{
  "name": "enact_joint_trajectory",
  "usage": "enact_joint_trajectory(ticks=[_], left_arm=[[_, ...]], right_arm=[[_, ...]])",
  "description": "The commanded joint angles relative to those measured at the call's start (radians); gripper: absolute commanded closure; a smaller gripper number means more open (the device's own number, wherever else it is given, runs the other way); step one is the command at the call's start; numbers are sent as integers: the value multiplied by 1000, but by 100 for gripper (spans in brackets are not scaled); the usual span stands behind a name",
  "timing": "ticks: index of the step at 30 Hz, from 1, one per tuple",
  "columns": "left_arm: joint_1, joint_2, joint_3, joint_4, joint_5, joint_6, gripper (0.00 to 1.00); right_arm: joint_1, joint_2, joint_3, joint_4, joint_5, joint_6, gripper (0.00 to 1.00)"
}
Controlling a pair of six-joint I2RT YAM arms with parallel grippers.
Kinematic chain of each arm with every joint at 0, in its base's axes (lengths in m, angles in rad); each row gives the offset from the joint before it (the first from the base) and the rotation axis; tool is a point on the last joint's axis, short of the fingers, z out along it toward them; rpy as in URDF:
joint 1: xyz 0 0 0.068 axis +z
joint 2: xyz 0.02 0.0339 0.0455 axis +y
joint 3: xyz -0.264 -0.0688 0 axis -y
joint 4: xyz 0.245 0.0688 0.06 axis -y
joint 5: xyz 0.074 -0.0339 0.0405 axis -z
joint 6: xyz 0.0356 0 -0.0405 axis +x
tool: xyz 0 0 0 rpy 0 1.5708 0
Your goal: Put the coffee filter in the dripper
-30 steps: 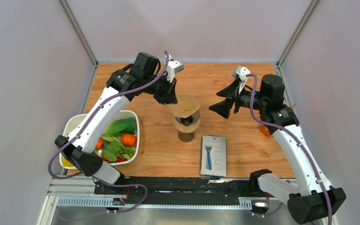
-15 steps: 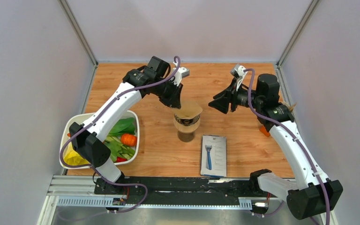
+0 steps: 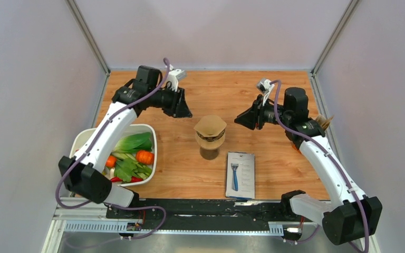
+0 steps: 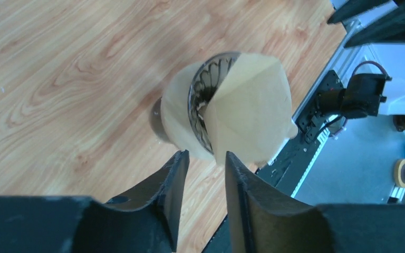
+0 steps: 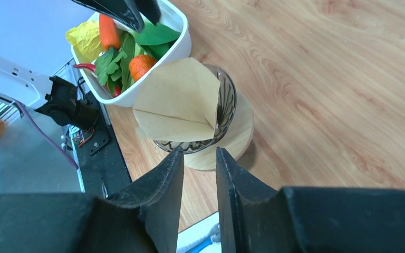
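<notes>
The dripper (image 3: 210, 142) stands mid-table, a ribbed brownish cone (image 5: 225, 108) on a pale round base. The tan coffee filter (image 3: 210, 126) lies folded across the dripper's mouth, partly over the rim (image 4: 250, 113) (image 5: 176, 103); no gripper touches it. My left gripper (image 3: 182, 111) hangs up and to the left of the dripper, its jaws a little apart with nothing between them (image 4: 205, 157). My right gripper (image 3: 241, 120) hovers to the right of the dripper and points at it. It is open narrowly and empty (image 5: 199, 153).
A white bowl (image 3: 155, 150) of vegetables sits at the left front, under the left arm. A boxed blue razor (image 3: 240, 174) lies just in front and to the right of the dripper. Grey walls close in three sides.
My left gripper let go of the filter, opened and drew back to the left. The right gripper's jaws narrowed. The filter stayed on the dripper.
</notes>
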Motion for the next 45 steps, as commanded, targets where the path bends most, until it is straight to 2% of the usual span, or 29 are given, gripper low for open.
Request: enact_joint_trajectory(ticks=[1,4,7,14,22,27,45], left_arm=[[29,-132,-161,215,191,-112,64],[31,-193,-261,354,265,-196,72],[32,-214,-342,479,281,-276,78],[40,-209,-479,761,370,-474,81],[42,-189,-557,899,399,-550,83],[42,-160,-587,952,402,-592,86],[42,-79,-595,942,389,-564,88]], right_arm=[[30,-19,-33,91,-37,62,70],[58,-13,-46,141,-38,98,71],[65,3,-57,210,-46,152,71],[82,55,-91,299,-71,214,72],[110,90,-110,325,-83,218,72],[131,104,-122,325,-79,207,71],[160,140,-125,290,-49,141,72]])
